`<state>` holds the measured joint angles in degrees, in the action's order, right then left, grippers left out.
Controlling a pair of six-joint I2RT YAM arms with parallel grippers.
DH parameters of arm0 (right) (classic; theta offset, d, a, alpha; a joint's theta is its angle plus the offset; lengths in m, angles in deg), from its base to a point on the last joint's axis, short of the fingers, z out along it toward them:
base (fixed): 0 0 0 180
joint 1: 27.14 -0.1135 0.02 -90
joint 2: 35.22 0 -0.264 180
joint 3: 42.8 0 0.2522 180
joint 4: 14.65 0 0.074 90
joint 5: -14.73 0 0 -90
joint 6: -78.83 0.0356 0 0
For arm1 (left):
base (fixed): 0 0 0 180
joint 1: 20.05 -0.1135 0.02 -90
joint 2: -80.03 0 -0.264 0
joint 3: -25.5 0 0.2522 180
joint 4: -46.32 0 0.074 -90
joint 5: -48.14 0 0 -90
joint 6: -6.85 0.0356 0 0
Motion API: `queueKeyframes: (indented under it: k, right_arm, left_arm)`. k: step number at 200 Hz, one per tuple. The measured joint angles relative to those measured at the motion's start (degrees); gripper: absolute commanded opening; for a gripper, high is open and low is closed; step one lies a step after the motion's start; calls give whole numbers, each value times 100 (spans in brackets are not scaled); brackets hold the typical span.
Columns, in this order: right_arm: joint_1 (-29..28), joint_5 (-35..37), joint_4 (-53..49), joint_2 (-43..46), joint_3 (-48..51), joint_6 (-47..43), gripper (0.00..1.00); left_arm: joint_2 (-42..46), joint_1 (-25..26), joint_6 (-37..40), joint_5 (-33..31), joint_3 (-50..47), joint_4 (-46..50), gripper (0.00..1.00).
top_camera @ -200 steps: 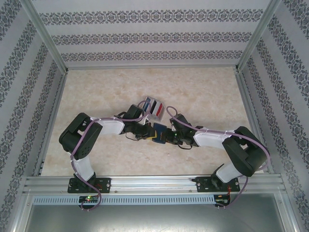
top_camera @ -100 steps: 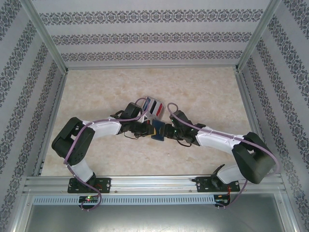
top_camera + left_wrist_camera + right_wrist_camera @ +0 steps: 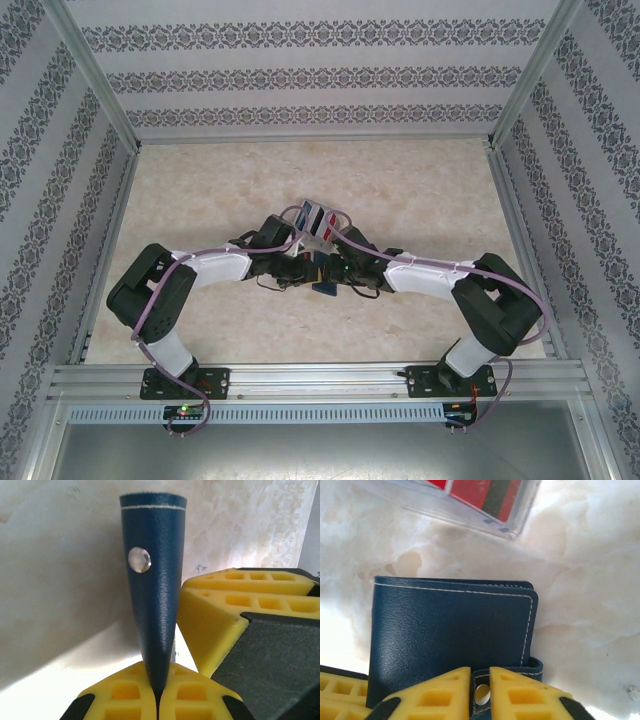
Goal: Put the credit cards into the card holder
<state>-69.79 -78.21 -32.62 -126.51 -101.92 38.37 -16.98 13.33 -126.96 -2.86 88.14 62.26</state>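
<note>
Right arm's swung in since a sec ago: elbow pulled back toward its base, wrist pushed up close to the left one at mid-counter point(image 3: 430, 190). From above, the wallet point(image 3: 450, 640) is now mostly tucked between the two wrists, w/ just a navy bit poking out on the near side. Left arm has barely shifted.

Left fingers point(image 3: 172, 687) are shut tight on the wallet. Their yellow pads pinch its thin edge, and it sticks out from them edge-on, widening toward the far end, where there's white stitching. A small shiny snap point(image 3: 139, 560) sits on the side facing left.

Right fingers point(image 3: 457, 682) are nearly together, only a narrow slit left. They're at the wallet's near edge, and the strap tab point(image 3: 532, 667) w/ its snap hole shows in that slit. The tab's face runs on under the right-hand pad, so I can't tell if they actually pinch it or just sit over it. In the left wrist cam, these same fingers crowd in from the right, just beside the wallet.

Wallet looks folded shut, its stitched navy face toward the right wrist cam, w/ pale marbled counter behind.

Cards point(image 3: 318, 220) are in the clear case point(image 3: 522, 517), red, blue and whitish, standing in a row. The case sits just beyond the wallet on the far side, near it but apart, w/ bare counter between.
</note>
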Motion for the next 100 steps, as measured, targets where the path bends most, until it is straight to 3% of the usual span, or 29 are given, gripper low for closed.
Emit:
queueKeyframes:
  k: [16, 49, 56, 73, 100]
  right_arm:
    - [4, 129, -7, 85, 35, 9, 0]
    - [22, 343, -72, 444, 372, 22, 0]
    - [48, 361, -72, 551, 455, 17, 0]
    - [92, 376, -70, 804, 638, 0, 0]
    - [205, 313, -66, 1174, 907, -24, 0]
  left_arm:
    - [0, 0, 4, -39, 0, 44, 0]
    - [0, 0, 7, -98, 0, 149, 4]
    - [0, 0, 11, -125, 0, 164, 11]
    - [0, 0, 42, -168, 0, 210, 40]
    - [0, 0, 85, -177, 0, 269, 59]
